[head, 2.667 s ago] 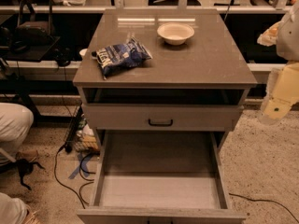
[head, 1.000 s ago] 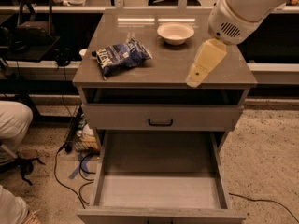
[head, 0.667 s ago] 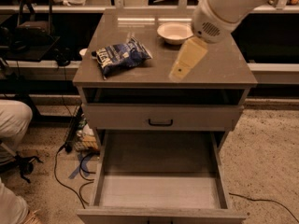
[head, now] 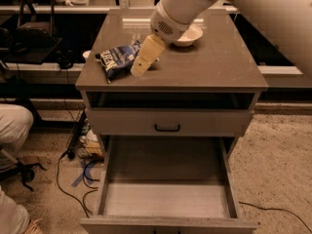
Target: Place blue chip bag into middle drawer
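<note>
The blue chip bag (head: pixel 116 59) lies crinkled on the left part of the grey cabinet top (head: pixel 214 62). My gripper (head: pixel 138 68) hangs from the white arm, pointing down and to the left. It sits right at the bag's right edge, well above the top. The middle drawer (head: pixel 165 199) of the cabinet is pulled out, and its bare floor is empty. A white bowl (head: pixel 191 37) stands at the back of the top, partly hidden by my arm.
A shut drawer front with a black handle (head: pixel 167 127) sits above the open drawer, with an open slot above it. A person's legs (head: pixel 10 130) are at the left. Cables (head: pixel 73 177) lie on the floor. Desks run along the back.
My arm has swung in from the right and moved left across the cabinet top, from beside the bowl to the bag's right edge. The bag and bowl have not moved.
</note>
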Motion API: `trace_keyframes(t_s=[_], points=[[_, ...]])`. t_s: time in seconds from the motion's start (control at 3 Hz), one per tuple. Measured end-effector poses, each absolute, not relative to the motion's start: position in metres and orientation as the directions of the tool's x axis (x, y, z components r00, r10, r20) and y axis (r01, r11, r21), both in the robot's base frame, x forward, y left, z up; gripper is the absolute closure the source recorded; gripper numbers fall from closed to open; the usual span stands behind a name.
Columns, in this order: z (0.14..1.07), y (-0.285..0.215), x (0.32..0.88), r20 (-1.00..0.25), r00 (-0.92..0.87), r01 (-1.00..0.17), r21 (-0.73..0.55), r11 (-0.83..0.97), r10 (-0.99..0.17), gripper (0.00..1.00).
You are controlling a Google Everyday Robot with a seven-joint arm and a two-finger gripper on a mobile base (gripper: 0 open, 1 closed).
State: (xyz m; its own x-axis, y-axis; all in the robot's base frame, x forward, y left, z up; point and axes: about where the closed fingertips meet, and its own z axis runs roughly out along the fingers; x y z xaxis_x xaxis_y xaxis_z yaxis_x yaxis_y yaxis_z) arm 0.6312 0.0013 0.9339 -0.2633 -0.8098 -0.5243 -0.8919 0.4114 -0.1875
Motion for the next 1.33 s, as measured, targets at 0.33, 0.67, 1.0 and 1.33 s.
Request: trace_keyframes(t_s=[0.33, 0.67, 1.0, 1.33], points=[[0.907, 0.044, 0.658, -0.529, -0.303, -0.900, -0.115, 0.421, -0.792, 0.00], [0.907, 0.044, 0.658, -0.529, -0.303, -0.900, -0.115, 0.421, -0.792, 0.00], [0.889, 0.040, 0.673, -0.524, -0.344, -0.881, -0.107, 0.460, -0.779, 0.00], [0.870, 0.040, 0.702, -0.529, -0.364, -0.864, -0.115, 0.490, -0.767, 0.00]])
